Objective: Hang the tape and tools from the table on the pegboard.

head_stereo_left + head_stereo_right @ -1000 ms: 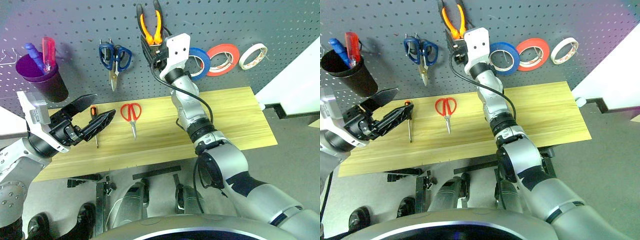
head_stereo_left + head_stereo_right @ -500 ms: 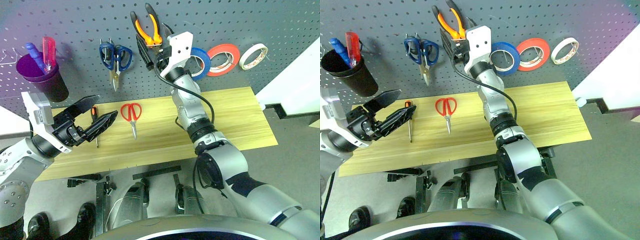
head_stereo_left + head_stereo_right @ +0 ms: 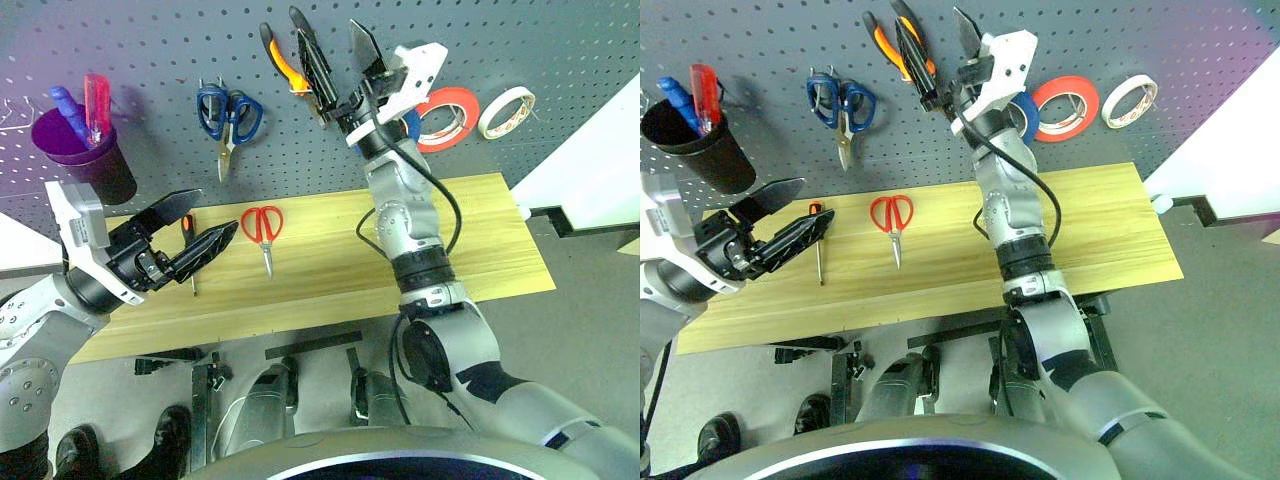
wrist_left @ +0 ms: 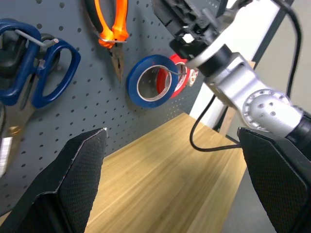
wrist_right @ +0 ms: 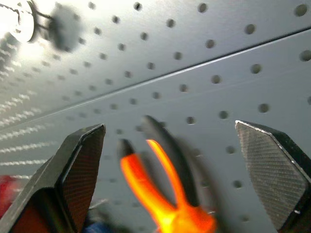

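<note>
Pliers hang on the pegboard; right claw spread, empty at their three o'clock. Left claw spread above the tabletop, where scissors likely come next.

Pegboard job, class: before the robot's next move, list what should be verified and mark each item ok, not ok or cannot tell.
1. Pliers hanging on the pegboard: ok.
2. Blue tape roll on its hook: ok.
3. Right gripper open and holding nothing: ok.
4. Left gripper open, ready to grasp: ok.
5. Red-handled scissors hung: not ok, lying on the table.
6. Screwdriver hung: not ok, on the table beside the left gripper.
</note>
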{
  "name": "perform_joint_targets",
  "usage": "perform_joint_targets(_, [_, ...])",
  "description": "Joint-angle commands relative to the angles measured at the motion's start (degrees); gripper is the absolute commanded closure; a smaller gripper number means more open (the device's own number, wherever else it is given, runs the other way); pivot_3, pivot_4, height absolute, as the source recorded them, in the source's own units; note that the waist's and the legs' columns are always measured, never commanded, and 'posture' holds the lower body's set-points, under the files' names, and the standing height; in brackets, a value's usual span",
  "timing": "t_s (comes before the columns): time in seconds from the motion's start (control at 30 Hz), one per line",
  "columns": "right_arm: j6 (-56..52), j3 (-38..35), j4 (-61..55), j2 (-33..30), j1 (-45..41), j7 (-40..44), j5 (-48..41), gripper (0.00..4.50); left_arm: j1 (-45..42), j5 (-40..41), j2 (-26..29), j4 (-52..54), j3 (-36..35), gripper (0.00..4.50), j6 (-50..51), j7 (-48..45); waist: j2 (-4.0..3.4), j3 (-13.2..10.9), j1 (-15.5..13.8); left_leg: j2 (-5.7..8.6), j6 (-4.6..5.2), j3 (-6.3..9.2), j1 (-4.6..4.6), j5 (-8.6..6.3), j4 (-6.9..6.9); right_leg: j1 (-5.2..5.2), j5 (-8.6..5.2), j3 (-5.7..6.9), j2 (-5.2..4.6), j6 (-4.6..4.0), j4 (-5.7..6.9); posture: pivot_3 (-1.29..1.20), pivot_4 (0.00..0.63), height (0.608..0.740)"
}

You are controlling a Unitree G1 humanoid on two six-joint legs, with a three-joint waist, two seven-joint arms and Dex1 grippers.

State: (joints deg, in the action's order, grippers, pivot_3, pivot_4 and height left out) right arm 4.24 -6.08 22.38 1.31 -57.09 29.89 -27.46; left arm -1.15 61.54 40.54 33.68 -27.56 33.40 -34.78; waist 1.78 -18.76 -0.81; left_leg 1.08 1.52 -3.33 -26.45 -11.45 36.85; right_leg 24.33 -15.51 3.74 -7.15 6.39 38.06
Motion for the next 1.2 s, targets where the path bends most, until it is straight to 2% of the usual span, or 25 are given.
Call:
perform_joint_targets(0.03, [-10.9,-0.6,-11.0,-3.8,2.2,4.2,-7.5,0.03,-0.5,-0.1,0.4,0.2,0.1,0.00,-0.7,-0.7,0.00,0.0,-0.1,0.00,0.00,0.01,0.00,0.00,0.00,-0.01,0.00,0.00,-0.01,0.00,-0.02,0.14,0.269,0.740])
perform_joint_targets(0.27, [-24.3,-0.7,-21.2,-15.6,9.0,11.7,-12.8,0.03,-2.3,-1.4,0.1,-2.0,1.3,0.00,-1.3,-1.8,0.00,0.0,0.0,0.03,0.05,-0.02,0.00,-0.03,0.01,-0.05,0.00,0.01,-0.07,0.00,-0.09,0.10,0.269,0.740])
perform_joint_targets(0.4, [-24.0,3.3,-24.0,-24.2,16.5,20.2,-7.8,0.03,-3.6,-3.0,-0.9,-3.3,3.0,0.00,-2.1,-2.5,0.00,0.0,0.0,0.03,0.12,-0.05,-0.01,-0.07,0.00,-0.06,0.00,0.01,-0.09,0.00,-0.14,0.08,0.269,0.740])
perform_joint_targets(0.6, [-26.1,5.2,-24.1,-34.5,22.2,31.6,-6.6,0.03,-4.1,-4.8,-1.8,-5.0,4.1,0.00,-3.1,-3.8,0.00,0.0,0.1,0.03,0.29,-0.19,-0.03,-0.16,0.12,-0.13,0.00,0.01,-0.30,0.01,-0.28,0.05,0.272,0.740])
perform_joint_targets(0.83, [-26.8,4.9,-22.9,-41.4,23.5,39.1,-4.9,0.03,-4.5,-10.2,-3.3,-8.2,5.4,0.00,-5.4,-3.6,0.00,0.0,0.0,0.03,0.36,-0.18,-0.02,-0.22,0.15,-0.31,0.02,0.08,-0.41,0.01,-0.50,0.03,0.270,0.740])
perform_joint_targets(1.0, [-24.8,3.9,-22.2,-44.7,24.9,41.8,-2.8,0.03,-4.6,-20.4,-4.9,-11.6,8.9,0.00,-7.3,2.0,0.00,0.0,0.0,0.04,0.42,-0.12,-0.02,-0.28,0.15,-0.44,0.05,0.17,-0.45,-0.01,-0.74,0.02,0.276,0.740])
perform_joint_targets(1.2, [-23.9,3.4,-19.7,-47.7,24.4,45.1,-1.9,0.03,-8.0,-26.8,-10.1,-12.8,13.3,0.00,-4.6,11.5,0.01,0.0,0.0,0.07,0.39,0.05,-0.01,-0.42,0.24,-0.68,0.11,0.34,-0.51,0.01,-0.96,0.00,0.283,0.740])
